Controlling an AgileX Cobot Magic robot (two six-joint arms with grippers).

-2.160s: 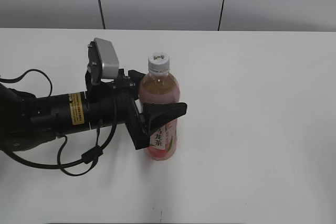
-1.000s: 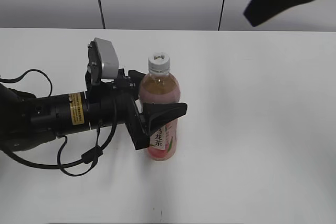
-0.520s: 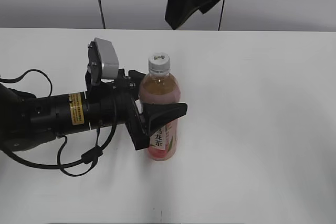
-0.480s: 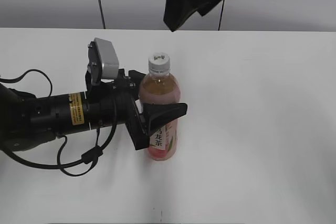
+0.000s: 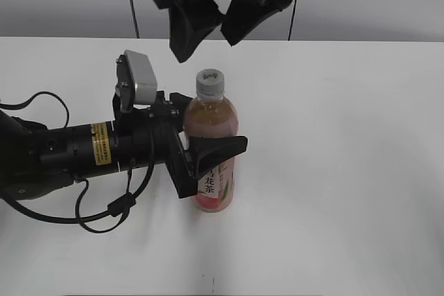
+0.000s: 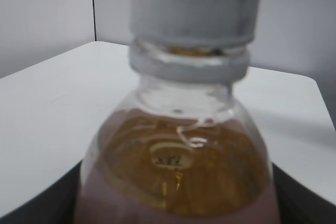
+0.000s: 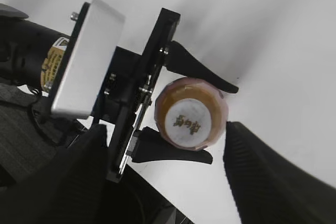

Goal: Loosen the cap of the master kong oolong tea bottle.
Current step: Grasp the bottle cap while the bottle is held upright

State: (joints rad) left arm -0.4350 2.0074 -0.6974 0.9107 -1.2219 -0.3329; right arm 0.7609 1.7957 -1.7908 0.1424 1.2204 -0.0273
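Descending from the top of the exterior view, the right gripper [image 5: 215, 22] now hangs just above the cap [image 5: 210, 82], its two dark fingers spread wide and touching nothing. Moments earlier the dark fingers of this arm showed at the top, just right of the middle; it has since swept left and down over the bottle [image 5: 211, 150]. The bottle stands upright near the middle of the white table [image 5: 347, 171], unmoved, with the left gripper [image 5: 208, 161] clamped around its labelled body as before. From the right wrist view, the cap [image 7: 188, 120] sits between the open fingers, slightly right of centre. Judging from this, the holding step is done and the cap grip comes next; the cap looks untouched.
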